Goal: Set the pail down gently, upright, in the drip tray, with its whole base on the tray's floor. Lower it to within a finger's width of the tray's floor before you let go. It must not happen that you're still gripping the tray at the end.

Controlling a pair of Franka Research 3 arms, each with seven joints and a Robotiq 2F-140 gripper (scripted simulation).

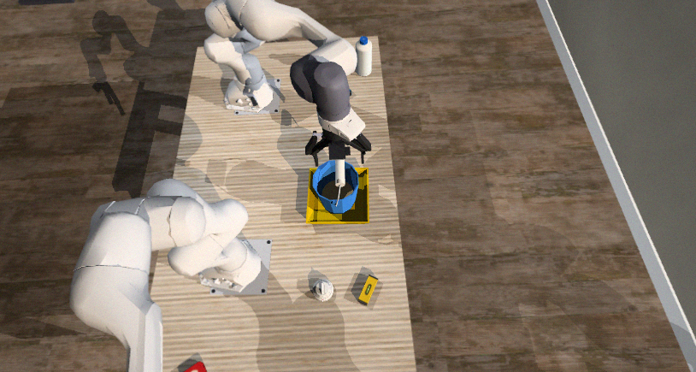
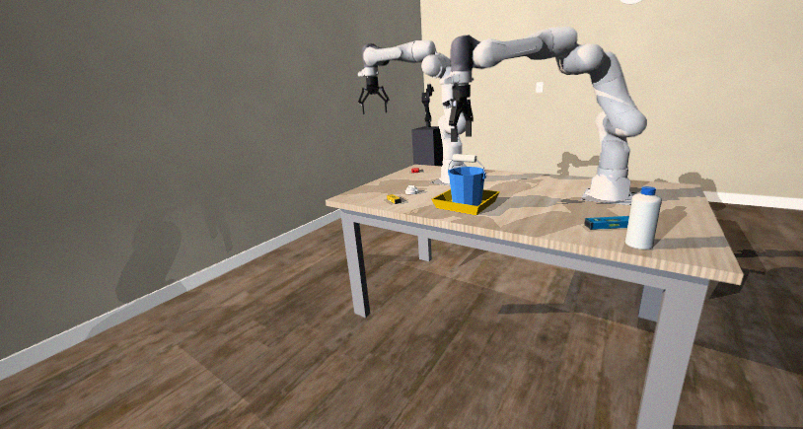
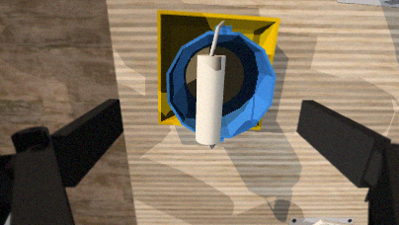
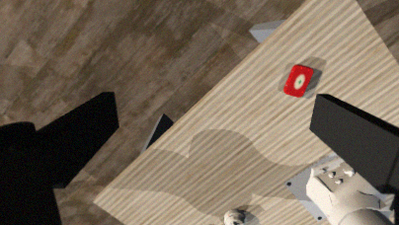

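The blue pail (image 1: 320,194) (image 2: 467,185) (image 3: 264,91) stands upright inside the yellow drip tray (image 1: 338,221) (image 2: 456,206) (image 3: 159,64), right of centre in the top view. The tray appears to bear its weight: the left gripper (image 1: 339,159) (image 2: 461,135) (image 3: 210,115), spread wide, hangs above the handle (image 1: 339,173) (image 2: 464,158) (image 3: 210,99), grasping nothing. The right gripper (image 2: 375,110) (image 4: 213,111), upper left of the exterior view, is also spread.

A red block (image 4: 298,81) lies on the striped wooden table (image 4: 237,104).

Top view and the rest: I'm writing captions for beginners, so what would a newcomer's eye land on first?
Probably the blue pail, standing upright in the yellow tray. Next, the open left gripper above it, then the white bottle near the table's edge.
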